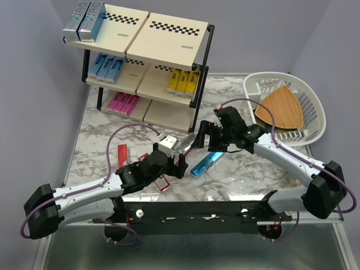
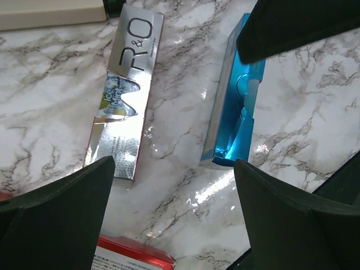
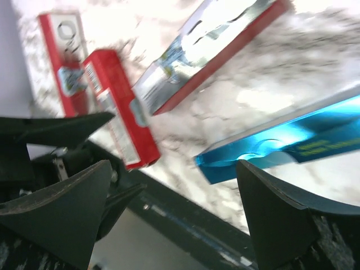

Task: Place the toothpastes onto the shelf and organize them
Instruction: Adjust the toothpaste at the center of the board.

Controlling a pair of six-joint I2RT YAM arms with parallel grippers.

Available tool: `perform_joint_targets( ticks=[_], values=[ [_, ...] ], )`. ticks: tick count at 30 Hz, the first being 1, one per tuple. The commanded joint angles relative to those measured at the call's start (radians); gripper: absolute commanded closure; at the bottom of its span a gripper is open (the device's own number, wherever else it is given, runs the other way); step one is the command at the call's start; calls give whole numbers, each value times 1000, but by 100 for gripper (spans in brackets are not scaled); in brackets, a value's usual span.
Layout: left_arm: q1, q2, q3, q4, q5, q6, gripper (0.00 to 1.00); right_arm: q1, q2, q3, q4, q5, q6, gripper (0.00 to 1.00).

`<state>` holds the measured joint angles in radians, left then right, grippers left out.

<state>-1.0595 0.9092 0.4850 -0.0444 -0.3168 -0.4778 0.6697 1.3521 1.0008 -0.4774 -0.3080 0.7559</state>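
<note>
The shelf point(image 1: 169, 28) stands at the back left and holds toothpastes: silver/teal ones point(image 1: 84, 19) on top, light blue point(image 1: 107, 66) and yellow point(image 1: 184, 81) in the middle, pink point(image 1: 122, 103) at the bottom. Loose on the marble lie a blue box point(image 1: 205, 163) point(image 2: 233, 107) point(image 3: 287, 143), a silver box point(image 1: 185, 143) point(image 2: 126, 90) point(image 3: 208, 50) and red boxes point(image 1: 121, 153) point(image 2: 132, 259) point(image 3: 121, 107). My left gripper point(image 1: 179, 161) point(image 2: 174, 191) hovers open between the silver and blue boxes. My right gripper point(image 1: 203, 139) point(image 3: 174, 185) is open above the blue box's end, holding nothing.
A white plastic basket point(image 1: 306, 90) at the back right holds a wedge-shaped wooden board point(image 1: 280, 107). The two arms' wrists are close together at mid-table; part of the right arm point(image 2: 298, 22) juts into the left wrist view. The table's near edge point(image 3: 191, 225) lies well away from the right gripper.
</note>
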Motion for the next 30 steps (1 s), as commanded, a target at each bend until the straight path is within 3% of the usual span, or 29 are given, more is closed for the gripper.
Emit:
perform_joint_targets(
  ticks=[1,5,9,16,30],
  values=[
    [-17,65,9,35,73,-122,1,2,-56,44,-215,354,-24,0],
    [-39,120,46,38,213,-79,1,-16,-32,45,-282,510,-6,0],
    [-53,164,53,40,365,19,2,-70,7,38,-238,478,-52,0],
    [-60,246,76,40,508,122,5,-159,106,105,-191,451,-151,0],
    [-60,484,208,78,495,174,5,-237,278,147,-142,318,-219,0]
  ],
)
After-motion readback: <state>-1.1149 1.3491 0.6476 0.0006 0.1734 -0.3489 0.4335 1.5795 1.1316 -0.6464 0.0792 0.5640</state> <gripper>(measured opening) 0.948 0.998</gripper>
